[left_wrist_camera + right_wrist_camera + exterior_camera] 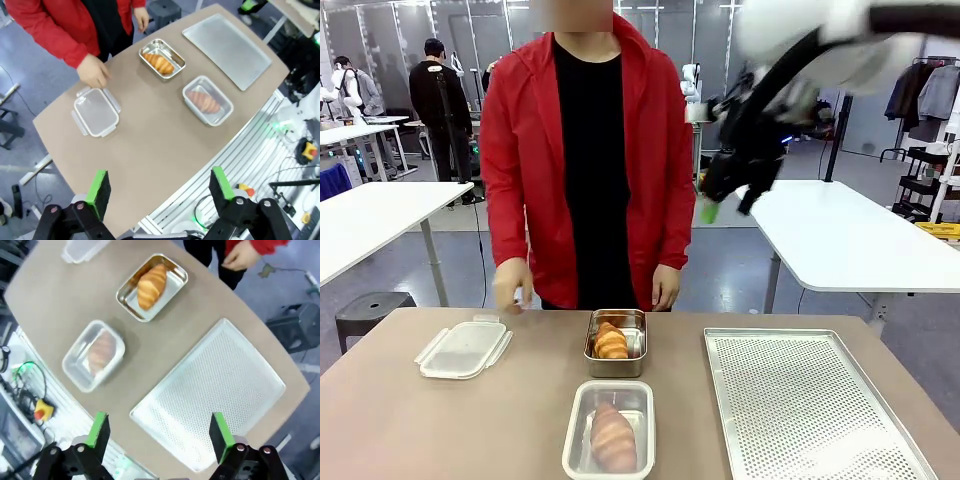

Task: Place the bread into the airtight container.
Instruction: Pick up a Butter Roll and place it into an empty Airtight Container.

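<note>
Hovering high over the surface (520, 420), left arm idle, right arm moving fast: right gripper (157, 432) spread wide and empty, left gripper (160, 187) likewise agape, nothing held. Far below the right gripper sits one bread (102, 351) already in the clear container (80, 377); lid (96, 112) lies off, well below and ahead of the left gripper, beside the person's hand (92, 71). Second bread (150, 282) rests in a steel tin (175, 287). Risks: crushing soft bread on pinching, descending onto that hand, nudging the light container off the near edge.
</note>
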{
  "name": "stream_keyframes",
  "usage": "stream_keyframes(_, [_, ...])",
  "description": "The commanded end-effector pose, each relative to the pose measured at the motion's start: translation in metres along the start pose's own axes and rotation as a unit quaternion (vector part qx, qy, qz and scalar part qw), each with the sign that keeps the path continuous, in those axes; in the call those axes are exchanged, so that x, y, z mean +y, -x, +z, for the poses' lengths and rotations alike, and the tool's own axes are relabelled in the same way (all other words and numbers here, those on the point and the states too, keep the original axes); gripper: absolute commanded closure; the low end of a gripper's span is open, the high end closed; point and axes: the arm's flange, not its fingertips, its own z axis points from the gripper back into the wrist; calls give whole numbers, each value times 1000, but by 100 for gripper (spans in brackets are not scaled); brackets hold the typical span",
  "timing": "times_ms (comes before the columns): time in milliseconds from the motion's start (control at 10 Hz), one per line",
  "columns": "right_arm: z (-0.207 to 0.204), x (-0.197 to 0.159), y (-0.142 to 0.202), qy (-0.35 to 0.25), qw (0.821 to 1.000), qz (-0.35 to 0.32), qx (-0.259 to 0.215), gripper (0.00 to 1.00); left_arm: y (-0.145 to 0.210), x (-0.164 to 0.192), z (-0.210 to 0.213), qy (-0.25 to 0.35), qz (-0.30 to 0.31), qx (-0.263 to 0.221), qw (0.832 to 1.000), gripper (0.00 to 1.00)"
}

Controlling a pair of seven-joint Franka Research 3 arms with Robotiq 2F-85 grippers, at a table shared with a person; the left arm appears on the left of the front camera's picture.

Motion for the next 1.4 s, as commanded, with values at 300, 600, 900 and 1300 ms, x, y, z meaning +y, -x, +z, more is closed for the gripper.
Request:
stream_keyframes(300, [113, 21, 144, 9, 1000, -11, 2, 0, -1, -1, 1, 7, -6, -3, 1000, 0])
stream_keyframes(600, [146, 23, 197, 50, 997, -57, -3, 0, -1, -1, 1, 7, -6, -3, 1000, 0])
stream_keyframes(900, [158, 25, 202, 50, 998, -46, -6, 0, -1, -1, 1, 7, -6, -3, 1000, 0])
stream_keyframes(1300, [158, 25, 202, 50, 998, -46, -6, 0, -1, -1, 1, 7, -6, -3, 1000, 0])
